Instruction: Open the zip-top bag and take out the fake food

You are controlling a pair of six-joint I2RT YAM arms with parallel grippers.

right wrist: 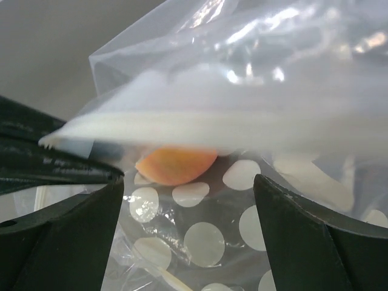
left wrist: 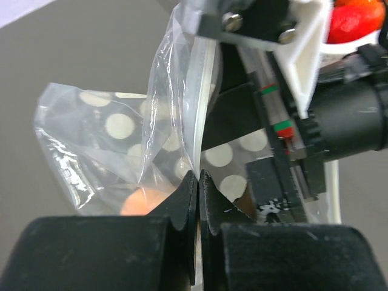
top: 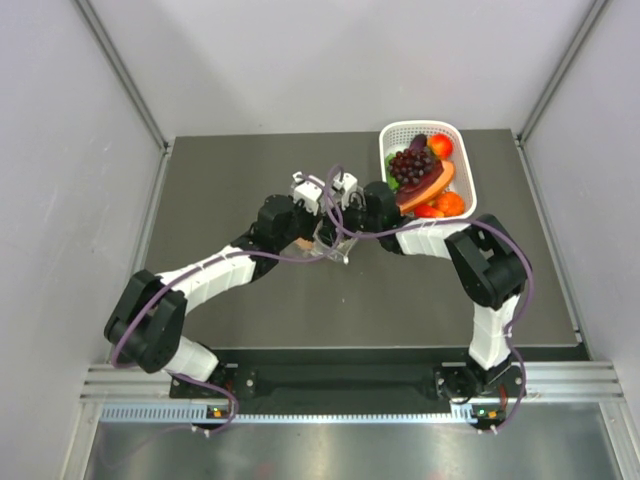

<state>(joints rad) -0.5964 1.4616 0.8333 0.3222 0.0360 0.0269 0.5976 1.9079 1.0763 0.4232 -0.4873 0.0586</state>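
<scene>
— Jaws of the left gripper [left wrist: 199, 182]?
— Pressed together, pinching the zip-top bag [left wrist: 115, 130] at its edge.
— And the right gripper [right wrist: 188, 188]?
— Spread wide, with the bag and its orange fake food [right wrist: 176, 165] just ahead of the gap.

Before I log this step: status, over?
Left gripper shut on zip-top bag edge. Right gripper open at the zip strip. Orange fruit inside bag. Basket stands apart.

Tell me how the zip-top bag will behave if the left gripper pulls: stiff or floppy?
Probably floppy: the zip-top bag creases and folds where the left gripper pinches it. Its glossy film may slip from that grip. The orange fruit inside would likely shift and weigh the bottom down; the zip strip looks stiffer.
</scene>
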